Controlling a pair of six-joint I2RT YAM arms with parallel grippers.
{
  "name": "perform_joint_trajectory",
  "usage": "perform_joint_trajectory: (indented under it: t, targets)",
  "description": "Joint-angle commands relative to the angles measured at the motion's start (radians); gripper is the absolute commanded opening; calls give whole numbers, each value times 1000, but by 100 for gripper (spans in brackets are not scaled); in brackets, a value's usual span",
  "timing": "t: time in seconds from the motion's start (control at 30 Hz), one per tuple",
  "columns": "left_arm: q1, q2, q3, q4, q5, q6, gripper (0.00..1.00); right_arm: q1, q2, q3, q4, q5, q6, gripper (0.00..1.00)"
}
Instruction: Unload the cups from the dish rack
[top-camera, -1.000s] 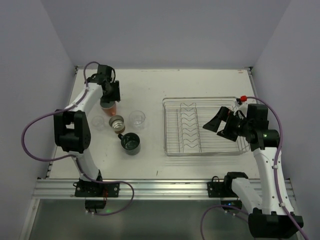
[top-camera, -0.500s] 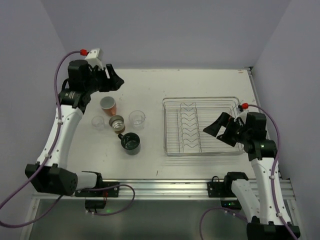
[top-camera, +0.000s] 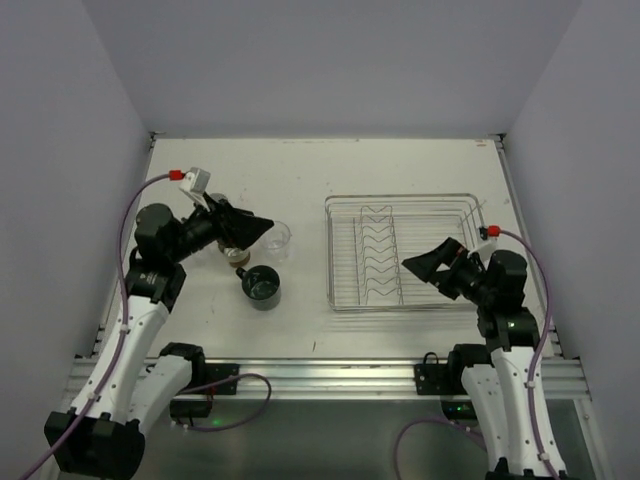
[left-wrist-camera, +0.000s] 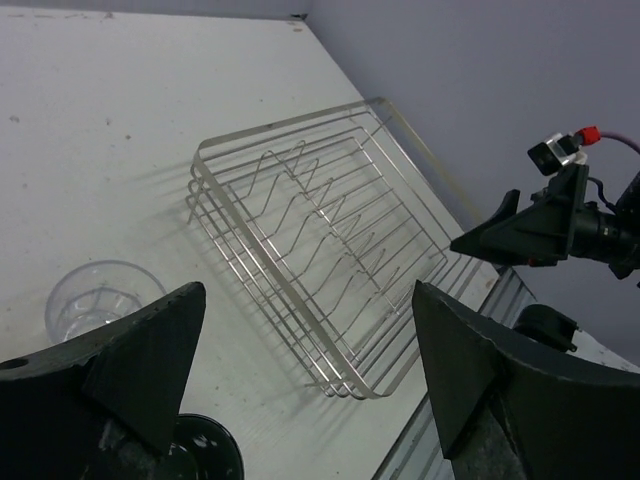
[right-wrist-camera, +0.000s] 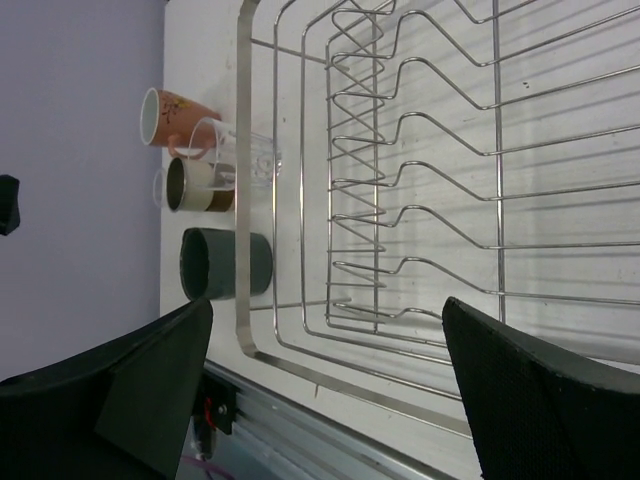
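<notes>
The silver wire dish rack (top-camera: 400, 304) stands right of centre with no cups in it; it also shows in the left wrist view (left-wrist-camera: 270, 290) and the right wrist view (right-wrist-camera: 241, 60). The cups stand on the table left of it: the dark grey mug (top-camera: 262, 286) (right-wrist-camera: 225, 263), a clear tumbler (top-camera: 276, 238) (left-wrist-camera: 100, 300) (right-wrist-camera: 245, 155), the cream cup with brown band (right-wrist-camera: 195, 187) and the salmon-pink cup (right-wrist-camera: 170, 120). My left gripper (top-camera: 250, 228) (left-wrist-camera: 310, 380) is open and empty above the cups. My right gripper (top-camera: 425, 262) (right-wrist-camera: 330, 390) is open and empty over the rack's near right part.
The cups cluster tightly together, partly hidden by my left arm in the top view. The metal rail (top-camera: 320, 375) runs along the table's near edge. Grey walls close in the left, right and back sides.
My left arm has swung from the far left corner back toward me; its gripper now hangs over the cups. My right gripper has drawn slightly nearer. The cups have not moved.
</notes>
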Motion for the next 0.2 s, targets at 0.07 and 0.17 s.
perform_joint_trajectory:
  t: [0.07, 0.17]
  targets:
    - [-22, -110, -168, 268, 32, -105, 100, 0, -36, -83, 179, -36, 59, 99]
    - [-25, -152, -234, 339, -10, -139, 100, 0, -46, -128, 248, -57, 83, 99]
